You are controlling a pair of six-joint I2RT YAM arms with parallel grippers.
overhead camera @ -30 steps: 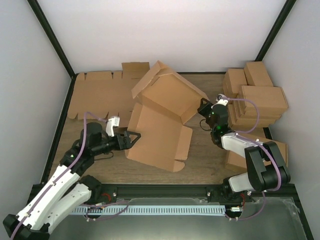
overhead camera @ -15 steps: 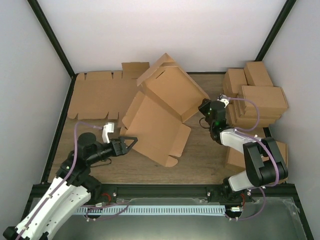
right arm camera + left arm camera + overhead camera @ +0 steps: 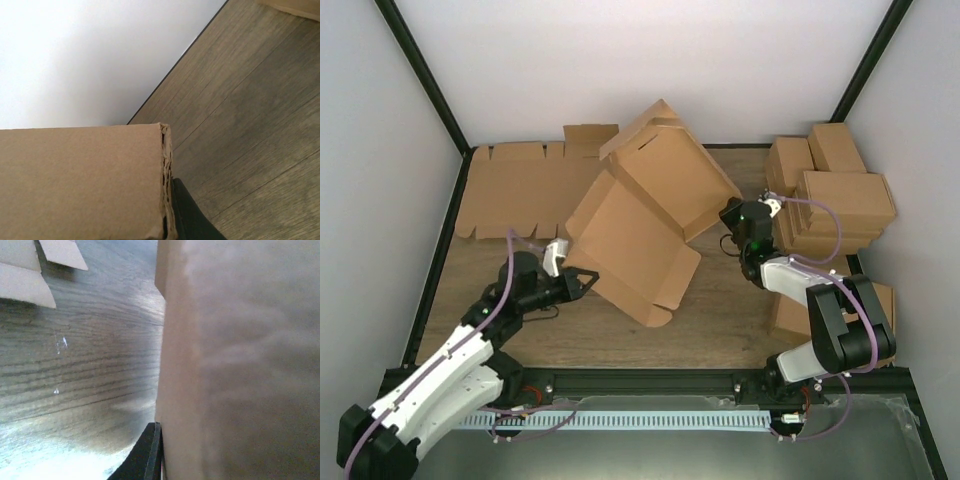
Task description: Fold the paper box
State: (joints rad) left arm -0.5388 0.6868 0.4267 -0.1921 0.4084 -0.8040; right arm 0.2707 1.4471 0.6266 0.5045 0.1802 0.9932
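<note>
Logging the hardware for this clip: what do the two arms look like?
Left arm: white links, black joints, black jaws, a white block at the wrist. Right arm: mostly black, with one white forearm link. A purple cable loops along each.

A robotics laboratory cell is being shown: a wood-grain tabletop [image 3: 720,320] is being enclosed by white panels [image 3: 650,60] and black frame posts [image 3: 424,80], while a left arm [image 3: 440,370] and a right arm [image 3: 845,330] are being carried on a mounting rail [image 3: 650,383].
</note>
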